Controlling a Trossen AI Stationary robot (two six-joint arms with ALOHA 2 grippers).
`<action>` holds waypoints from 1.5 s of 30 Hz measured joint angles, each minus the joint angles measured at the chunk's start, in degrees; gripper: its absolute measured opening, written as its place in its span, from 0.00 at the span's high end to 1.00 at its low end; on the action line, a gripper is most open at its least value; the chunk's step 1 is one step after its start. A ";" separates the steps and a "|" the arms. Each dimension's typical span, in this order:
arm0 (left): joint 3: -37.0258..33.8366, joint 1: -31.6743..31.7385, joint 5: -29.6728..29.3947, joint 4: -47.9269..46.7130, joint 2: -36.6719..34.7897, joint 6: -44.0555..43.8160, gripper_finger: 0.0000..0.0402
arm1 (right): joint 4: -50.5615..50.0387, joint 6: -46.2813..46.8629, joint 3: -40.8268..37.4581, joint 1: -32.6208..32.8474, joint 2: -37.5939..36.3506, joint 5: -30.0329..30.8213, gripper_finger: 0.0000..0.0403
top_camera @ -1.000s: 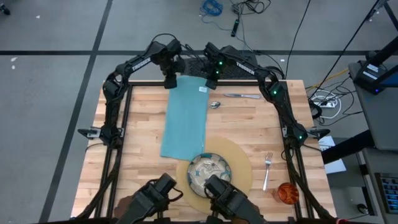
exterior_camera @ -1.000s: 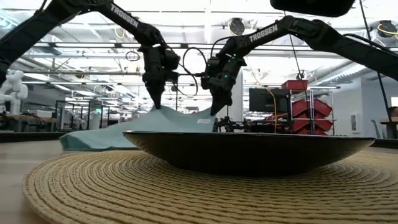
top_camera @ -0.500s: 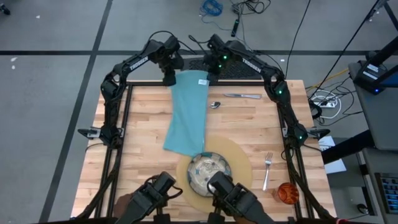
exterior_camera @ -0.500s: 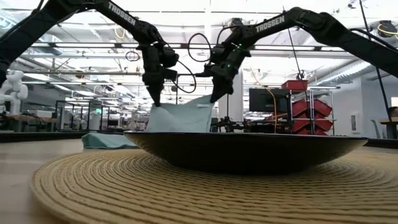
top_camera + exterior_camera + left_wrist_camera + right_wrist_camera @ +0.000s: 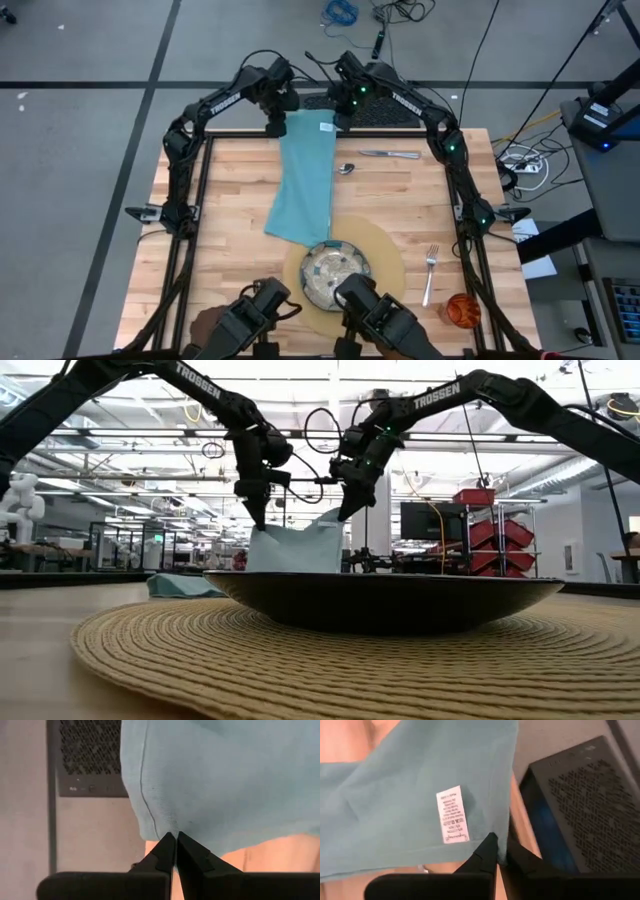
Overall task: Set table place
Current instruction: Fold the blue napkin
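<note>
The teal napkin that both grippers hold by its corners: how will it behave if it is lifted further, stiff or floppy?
Probably floppy: the teal napkin hangs from the left gripper and right gripper and trails onto the table. It seems light, since pinched corners carry it. Its lower end lies near the plate and may drag over it.

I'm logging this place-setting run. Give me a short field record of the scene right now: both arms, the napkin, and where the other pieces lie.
left gripper: jaws shut on one corner of the teal napkin
right gripper: jaws shut on the other far corner
napkin: far end lifted, near end trailing on the table
plate: on the round placemat
spoon, knife: far side
fork, orange cup: right of placemat
</note>
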 joint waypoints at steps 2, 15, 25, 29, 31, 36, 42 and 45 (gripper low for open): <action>0.02 -0.05 -4.11 2.91 0.01 -0.01 1.00 | 1.99 0.40 0.00 -0.19 -0.24 3.35 1.00; 0.11 -0.11 -6.44 2.79 0.01 -0.74 1.00 | 1.23 1.41 0.15 -1.05 -0.74 2.02 1.00; 0.11 -0.40 -6.44 -0.11 0.01 -1.12 1.00 | -0.52 -0.56 0.15 2.09 -0.76 1.96 1.00; 0.12 -1.43 -6.43 -1.95 0.01 -1.26 1.00 | -1.51 -1.17 0.13 3.54 -0.76 2.59 1.00; -0.80 -2.20 -6.43 -1.71 -0.50 -1.50 1.00 | -1.71 -1.62 0.13 4.31 -0.76 3.93 1.00; -6.50 -4.38 -7.16 0.20 -3.66 -0.92 1.00 | -3.06 -2.28 0.13 5.40 -0.76 5.06 1.00; -18.56 -4.20 -8.02 8.99 -12.58 -0.10 1.00 | -5.23 -2.49 0.11 6.84 -0.76 5.32 1.00; -23.44 -4.22 -7.72 12.67 -17.60 0.34 1.00 | -5.08 -2.72 0.11 8.15 -0.77 5.32 1.00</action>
